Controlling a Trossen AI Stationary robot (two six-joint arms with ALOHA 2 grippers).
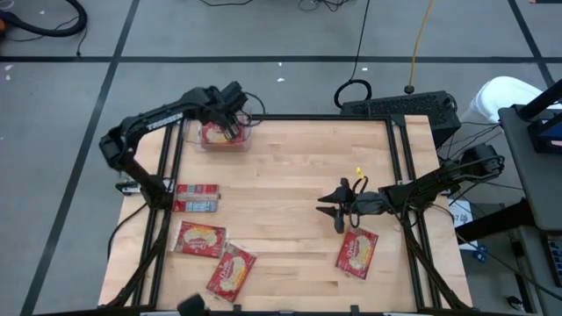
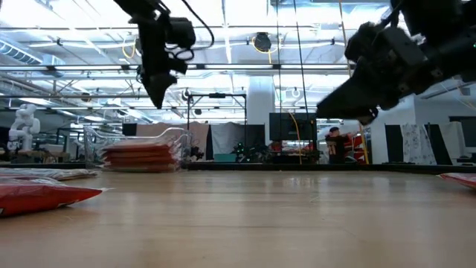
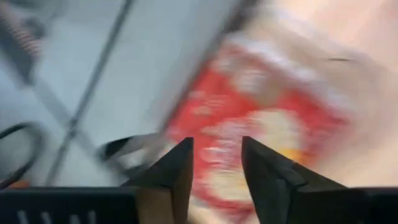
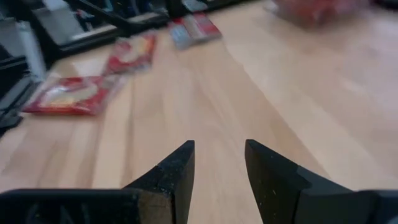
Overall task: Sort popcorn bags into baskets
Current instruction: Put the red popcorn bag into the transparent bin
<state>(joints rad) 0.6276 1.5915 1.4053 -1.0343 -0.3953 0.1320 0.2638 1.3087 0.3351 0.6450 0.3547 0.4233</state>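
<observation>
- Left gripper (image 1: 232, 130) above clear basket (image 1: 247, 143) at table's far-left corner, fingers apart, holding nothing.
- Right gripper (image 1: 338, 211) parted, empty, beside near-right popcorn bag (image 1: 356, 252).
- Risk: other loose bags (image 1: 204, 239) possibly pinched askew, slipping out.

A robotics lab hall: grey taped floor (image 1: 263, 35), ceiling strip lights (image 2: 67, 15), a white humanoid robot (image 2: 22, 126) beyond the left gripper (image 2: 158, 95).

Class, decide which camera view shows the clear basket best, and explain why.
The high view: the clear basket shows, partly hidden by the left gripper, at the table's far left corner, red bags inside. The low view shows its side with stacked bags; the left wrist view blurs it; the right wrist view catches only a far blur.
</observation>
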